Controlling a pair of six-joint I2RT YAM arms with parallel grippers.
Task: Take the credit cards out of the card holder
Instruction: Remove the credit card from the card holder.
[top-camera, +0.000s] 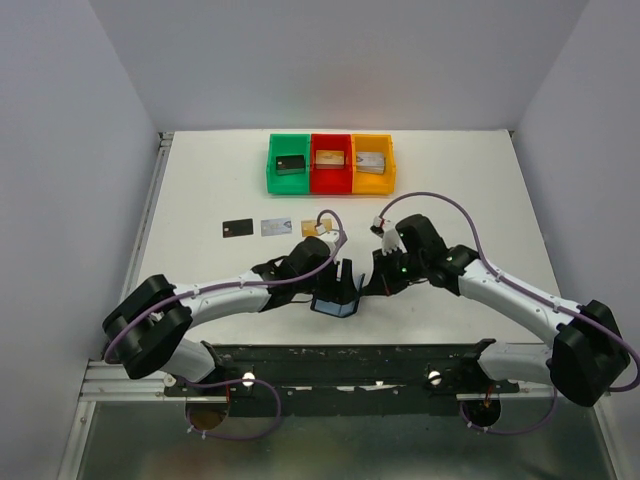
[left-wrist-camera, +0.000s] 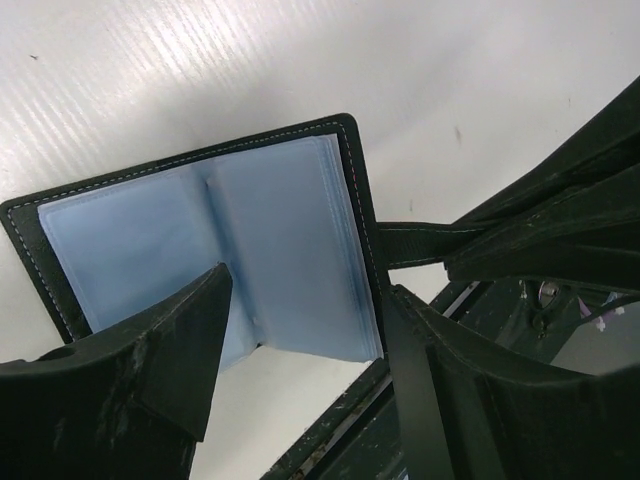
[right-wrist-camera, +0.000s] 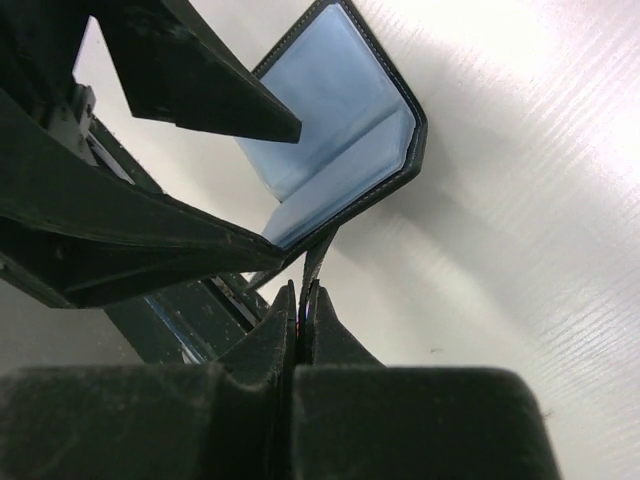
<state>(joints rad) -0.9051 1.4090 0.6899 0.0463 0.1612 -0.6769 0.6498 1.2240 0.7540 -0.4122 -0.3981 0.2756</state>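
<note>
The card holder (top-camera: 337, 299) is a black bifold wallet held open and raised between my two grippers, its blue-grey inner faces (left-wrist-camera: 270, 240) showing. My right gripper (right-wrist-camera: 303, 295) is shut on the wallet's thin black strap (left-wrist-camera: 420, 240). My left gripper (left-wrist-camera: 310, 290) is open, its fingers (left-wrist-camera: 180, 350) straddling the wallet's right half without pinching it. Three credit cards lie in a row on the table: black (top-camera: 236, 228), silver-grey (top-camera: 274, 227) and tan-gold (top-camera: 307, 226), the last partly under the left arm's cable. A second tan-gold card lies in the red bin.
Green (top-camera: 289, 163), red (top-camera: 331, 163) and yellow (top-camera: 372, 163) bins stand side by side at the back of the table, each holding credit cards. The table's near edge with a dark rail (top-camera: 350, 360) lies just below the wallet.
</note>
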